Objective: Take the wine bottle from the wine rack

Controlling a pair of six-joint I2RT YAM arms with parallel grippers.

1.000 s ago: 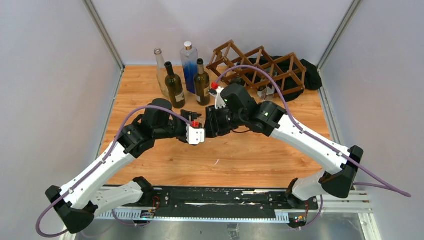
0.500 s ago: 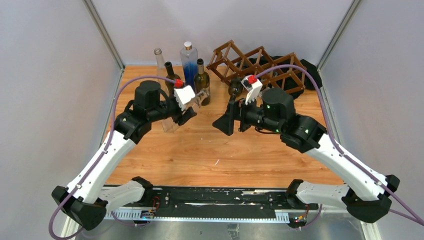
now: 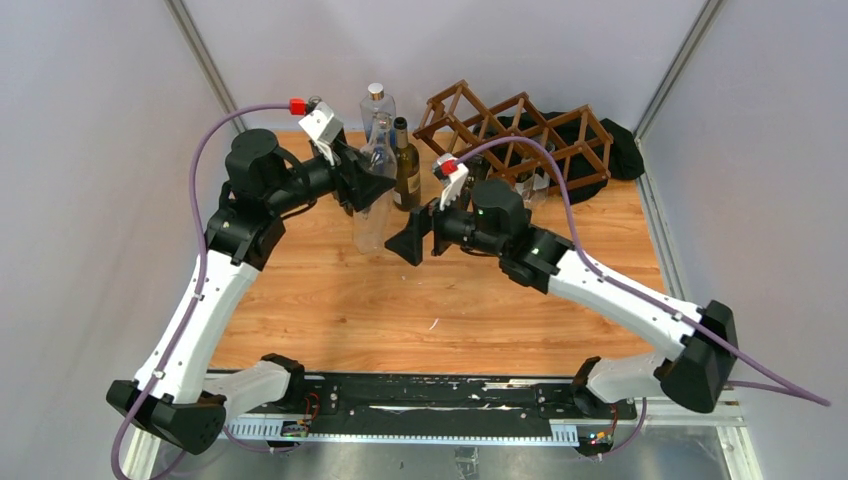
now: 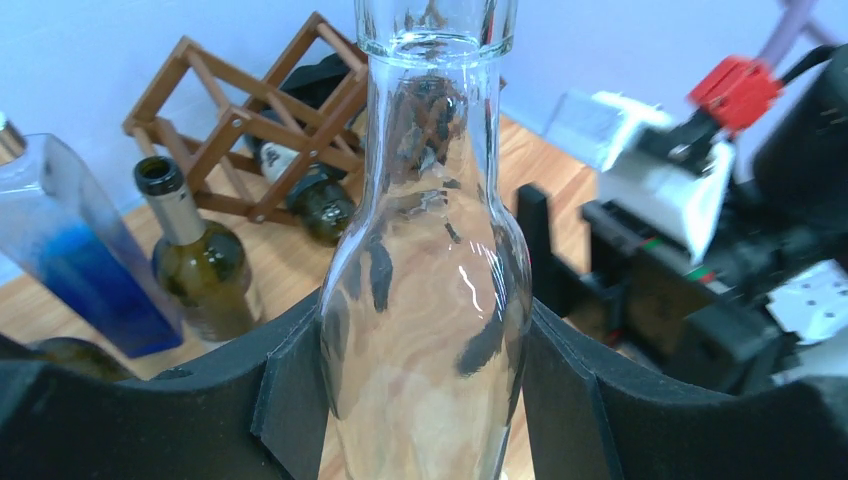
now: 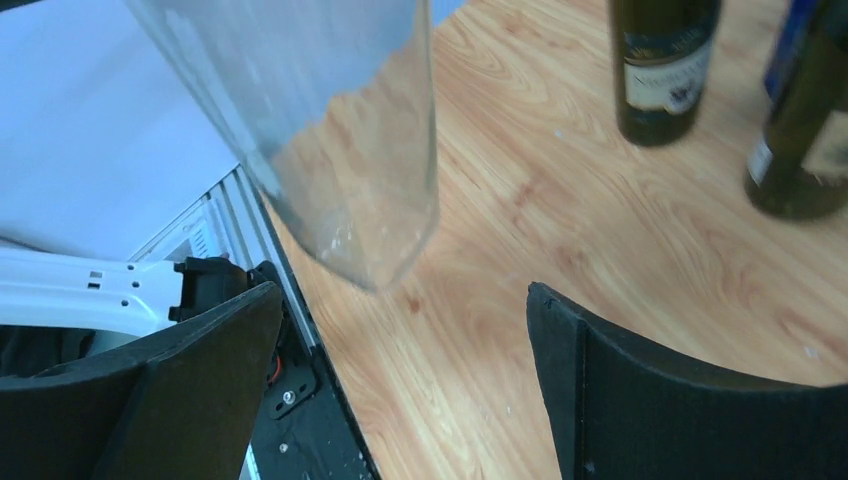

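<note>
Over the last second both arms have moved toward the back, their grippers still close together. My left gripper [image 4: 425, 395] has climbed toward the back left. It is clamped on the shoulder of a clear bottle [image 4: 425, 250], which stands upright in its jaws. In the right wrist view the base looks lifted off the wood. My right gripper [image 5: 402, 330] has swung left and now faces the lower part of that bottle. Its jaws are wide with nothing between them, and the glass sits just ahead of the tips.

For the job this settles little. The rack [image 4: 245, 118] stands at the back right, and the left wrist view shows a dark bottle [image 4: 322, 200] lying in one of its lower cells. I judge that one is not yet taken, and neither gripper is on it.

Room is tight at the back. The clear bottle hangs just beside a standing green bottle [image 4: 195, 255], with a blue bottle [image 4: 70, 250] beyond. A swing backward with the left arm could knock either one. The right arm [image 3: 600, 290] lies between me and the rack, but from above I can still see most of the rack's front cells. The near half of the table is the freest ground for setting anything down. The side walls [image 3: 90, 200] stand close on both sides.
</note>
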